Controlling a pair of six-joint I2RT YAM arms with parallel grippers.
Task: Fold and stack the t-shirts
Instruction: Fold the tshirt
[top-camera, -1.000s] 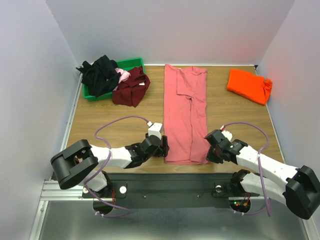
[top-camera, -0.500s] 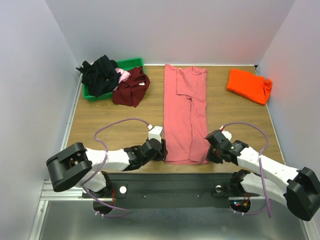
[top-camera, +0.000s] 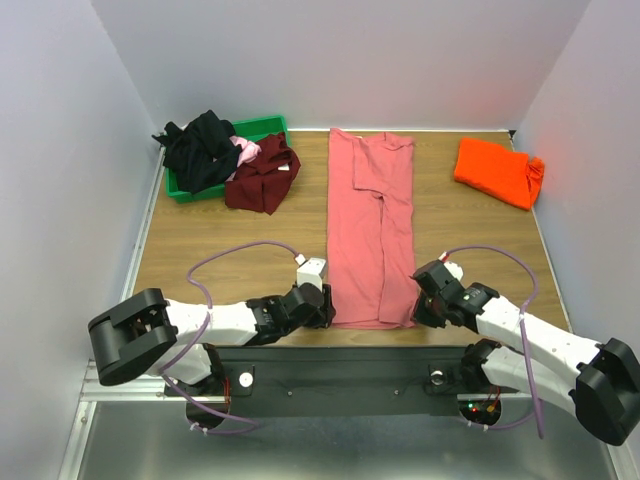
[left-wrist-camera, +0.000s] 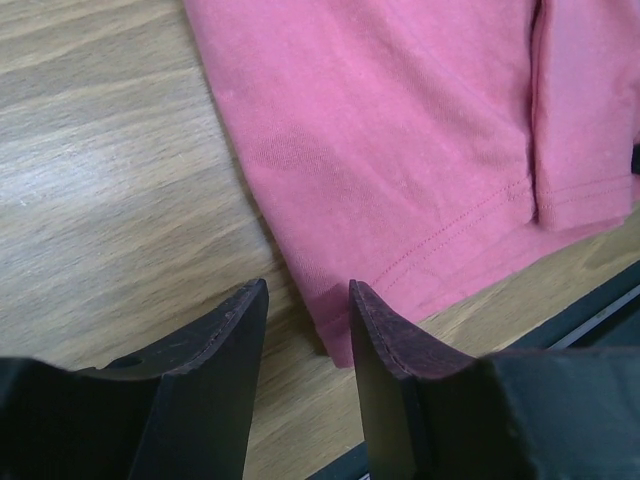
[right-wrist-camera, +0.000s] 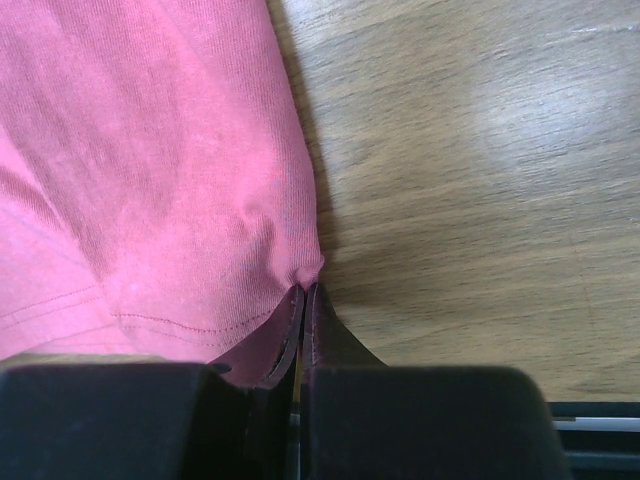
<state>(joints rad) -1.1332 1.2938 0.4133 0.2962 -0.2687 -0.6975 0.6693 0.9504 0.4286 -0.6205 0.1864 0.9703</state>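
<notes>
A salmon-pink t-shirt (top-camera: 370, 225) lies folded lengthwise in a long strip down the middle of the table. My left gripper (top-camera: 325, 308) is open at its near left hem corner (left-wrist-camera: 345, 345), the fabric edge just between the jaws. My right gripper (top-camera: 420, 308) is shut on the near right hem corner (right-wrist-camera: 300, 272), pinching a small pucker of cloth. A folded bright orange t-shirt (top-camera: 497, 170) lies at the far right. A dark maroon t-shirt (top-camera: 262, 175), a black one (top-camera: 200, 148) and a light pink one (top-camera: 243, 150) are heaped at the far left.
A green plastic bin (top-camera: 262, 127) sits at the far left under the heap of shirts. The table's near edge with a black rail (top-camera: 340, 385) runs just behind both grippers. Bare wood (top-camera: 215, 225) lies left and right of the pink strip.
My left gripper has slid toward the table's near edge to the shirt's near left hem corner. My right gripper has stayed at the right corner.
</notes>
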